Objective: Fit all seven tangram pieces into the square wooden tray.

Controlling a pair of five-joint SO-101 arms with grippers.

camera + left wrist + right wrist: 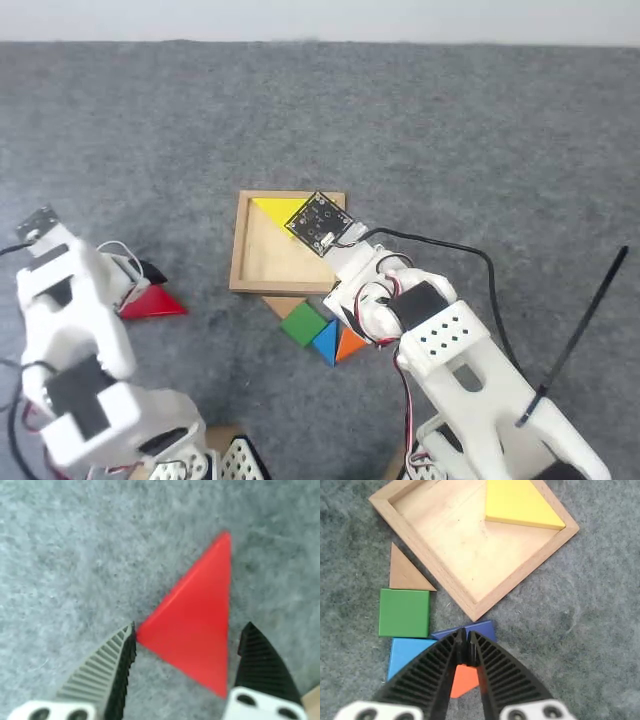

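One piece seated: yellow triangle point(520, 502) lies flat in the tray point(475, 609), its long side along the far wall.
Tray: square, wooden, on grey carpet point(450, 150) at mid-table; the rest of its floor is bare wood.
Left arm: folded at the table's left edge in the high view, wrist pitched down at the carpet.
Left gripper point(190, 627): spread wide, one finger either side of the red triangle point(195, 625). Contact cannot be confirmed.
Red triangle: flat on the carpet, well apart from the tray.
Right arm: stretched forward from the near right, wrist above the tray's near corner.
Right gripper point(467, 637): pinched tight, tips together with nothing between them, above the loose cluster.
Cluster: just beside the tray's near edge. Tan triangle point(407, 572) lies along the rim, green square point(404, 612) next to it, then blue triangle point(407, 655), a darker blue piece point(482, 629) and an orange piece point(465, 680), both partly hidden by the fingers.
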